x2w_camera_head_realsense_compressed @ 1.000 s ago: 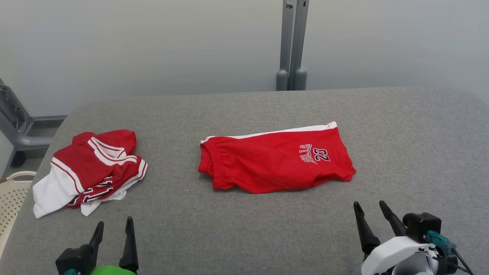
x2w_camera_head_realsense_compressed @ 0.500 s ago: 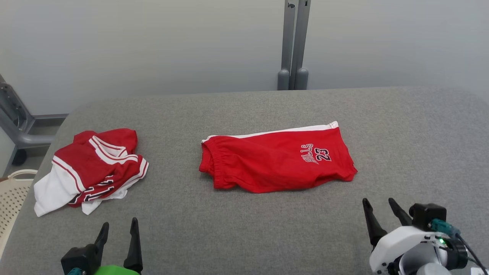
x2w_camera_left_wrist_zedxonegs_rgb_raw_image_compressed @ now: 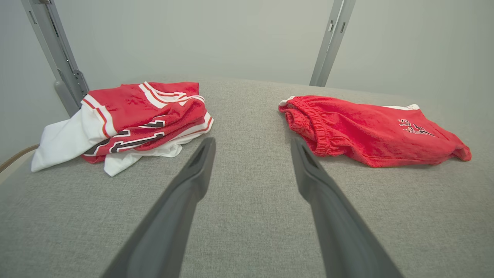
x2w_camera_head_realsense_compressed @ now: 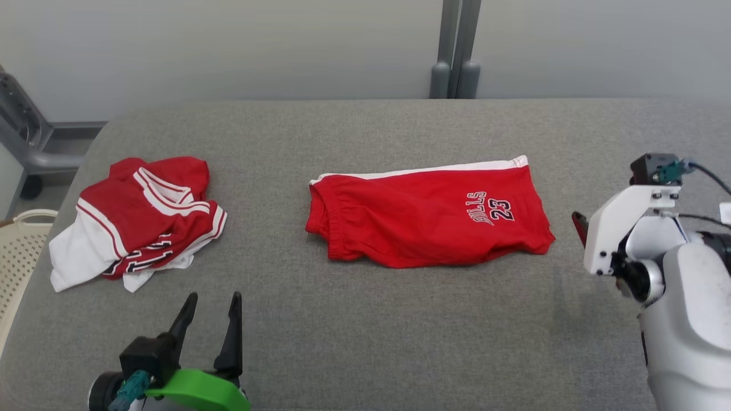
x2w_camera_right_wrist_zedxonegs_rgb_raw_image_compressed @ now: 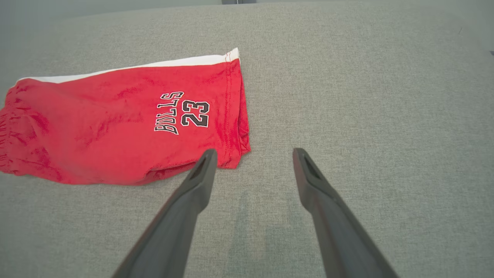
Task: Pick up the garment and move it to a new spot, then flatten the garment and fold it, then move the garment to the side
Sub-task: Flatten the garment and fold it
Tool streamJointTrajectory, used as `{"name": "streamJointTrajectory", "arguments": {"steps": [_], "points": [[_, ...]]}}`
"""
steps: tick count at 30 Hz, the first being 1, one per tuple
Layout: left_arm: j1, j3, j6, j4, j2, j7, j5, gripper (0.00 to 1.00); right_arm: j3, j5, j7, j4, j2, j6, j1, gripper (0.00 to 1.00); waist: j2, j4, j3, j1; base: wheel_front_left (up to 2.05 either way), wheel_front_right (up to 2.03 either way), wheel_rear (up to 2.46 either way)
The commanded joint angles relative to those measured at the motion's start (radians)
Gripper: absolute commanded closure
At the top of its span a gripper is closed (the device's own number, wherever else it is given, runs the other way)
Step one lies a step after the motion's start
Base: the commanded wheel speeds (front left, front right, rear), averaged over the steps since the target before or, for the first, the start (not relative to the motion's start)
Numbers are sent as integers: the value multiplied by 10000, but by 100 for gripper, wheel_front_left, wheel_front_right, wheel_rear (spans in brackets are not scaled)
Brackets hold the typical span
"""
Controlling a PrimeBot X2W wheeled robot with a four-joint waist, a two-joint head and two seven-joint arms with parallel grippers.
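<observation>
Found the shorts (x2w_camera_head_realsense_compressed: 428, 222) lying seemingly doubled leg over leg at mid-frame on the table (x2w_camera_head_realsense_compressed: 400, 342), well apart from the crumpled jersey (x2w_camera_head_realsense_compressed: 137, 222) at the left. Saw the left gripper (x2w_camera_head_realsense_compressed: 214, 297) at the lower left and the right gripper (x2w_camera_right_wrist_zedxonegs_rgb_raw_image_compressed: 254, 152) just off the shorts' hem corner, both spread wide and empty. Judged it best to come in low there, pinch all layers together and lift evenly, lest the fold slip.
</observation>
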Motion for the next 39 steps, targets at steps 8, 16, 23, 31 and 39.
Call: {"name": "streamJointTrajectory", "arguments": {"steps": [8, 16, 23, 31, 39], "points": [[-995, -358, -194, -380, -54, -169, 266, 0, -805, -576, 754, 1353, -387, 0, -1916, 0, 0, 1057, 1529, 0, 0, 0, 0], [-1395, -584, -277, -228, -123, -270, 331, 0, -1705, -1032, 751, 2462, -564, 0, -2903, 0, 0, 1602, 2181, 0, 0, 0, 0], [-1580, -737, -310, -164, -107, -267, 362, 0, -2142, -1394, 577, 3008, -893, 0, -3328, 0, 0, 1977, 2721, 0, 0, 0, 0], [-1713, -788, -293, -88, -99, -327, 281, 0, -2402, -1595, 559, 3618, -700, 0, -3456, 0, 0, 2037, 3016, 0, 0, 0, 0], [-1878, -899, -343, 82, -158, -376, 199, 0, -2483, -1595, 784, 3992, -398, 1, -3467, 100, 0, 2058, 3007, 0, 0, 0, 0]]}}
